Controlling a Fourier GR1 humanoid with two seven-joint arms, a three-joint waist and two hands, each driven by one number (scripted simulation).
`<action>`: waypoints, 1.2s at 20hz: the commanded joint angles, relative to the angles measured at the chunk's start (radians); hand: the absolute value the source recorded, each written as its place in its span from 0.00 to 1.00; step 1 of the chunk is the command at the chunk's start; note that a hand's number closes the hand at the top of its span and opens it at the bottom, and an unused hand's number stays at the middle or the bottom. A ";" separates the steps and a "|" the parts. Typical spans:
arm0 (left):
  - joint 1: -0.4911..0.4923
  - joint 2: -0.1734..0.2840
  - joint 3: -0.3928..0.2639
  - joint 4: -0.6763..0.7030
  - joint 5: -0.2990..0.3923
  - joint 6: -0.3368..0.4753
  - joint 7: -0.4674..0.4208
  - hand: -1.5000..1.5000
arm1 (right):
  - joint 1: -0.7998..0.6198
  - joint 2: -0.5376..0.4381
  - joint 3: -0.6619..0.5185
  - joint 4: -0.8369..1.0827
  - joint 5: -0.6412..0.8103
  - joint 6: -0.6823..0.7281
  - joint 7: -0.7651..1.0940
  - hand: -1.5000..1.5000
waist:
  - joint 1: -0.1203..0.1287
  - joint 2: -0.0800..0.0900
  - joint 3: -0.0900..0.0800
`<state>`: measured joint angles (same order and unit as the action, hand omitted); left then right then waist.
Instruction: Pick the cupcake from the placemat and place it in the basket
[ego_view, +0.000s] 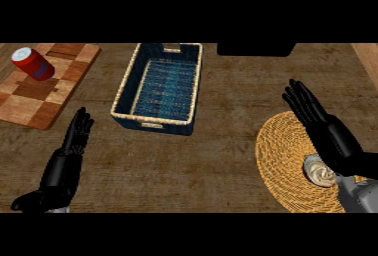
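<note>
Over the woven placemat (284, 165), the right hand (328, 135) hovers flat-fingered beside the cupcake (319, 172), ungrasped; next, fingers must curl round it.

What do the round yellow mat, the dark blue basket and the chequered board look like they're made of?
The round yellow placemat looks like woven straw or rattan: concentric braided rings, matte. The dark blue rectangular basket seems woven fibre too, with ribbed blue walls and a pale straw-coloured rim. The chequered board appears to be wood: light and reddish-brown squares with visible grain, slightly satin.
</note>
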<state>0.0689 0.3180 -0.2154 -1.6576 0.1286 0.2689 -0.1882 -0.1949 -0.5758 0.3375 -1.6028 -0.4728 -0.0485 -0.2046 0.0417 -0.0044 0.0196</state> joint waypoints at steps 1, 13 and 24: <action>0.025 0.036 0.075 0.024 0.016 -0.005 -0.015 0.50 | 0.065 -0.014 -0.056 0.018 0.031 -0.061 -0.011 1.00 | -0.043 0.003 -0.020; -0.133 0.080 0.136 0.118 0.067 0.010 0.267 0.50 | 0.190 0.082 -0.304 0.189 0.283 -0.828 -0.057 0.00 | -0.072 0.011 -0.024; -0.196 0.090 0.140 0.112 0.055 0.023 0.328 0.50 | 0.374 -0.290 -0.126 0.130 0.435 -0.758 0.579 0.00 | -0.065 0.004 -0.037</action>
<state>-0.1160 0.4178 -0.0685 -1.5379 0.1952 0.2721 0.1234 0.1053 -0.7585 0.1307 -1.4394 -0.0572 -0.9040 0.1988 -0.0240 0.0015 -0.0135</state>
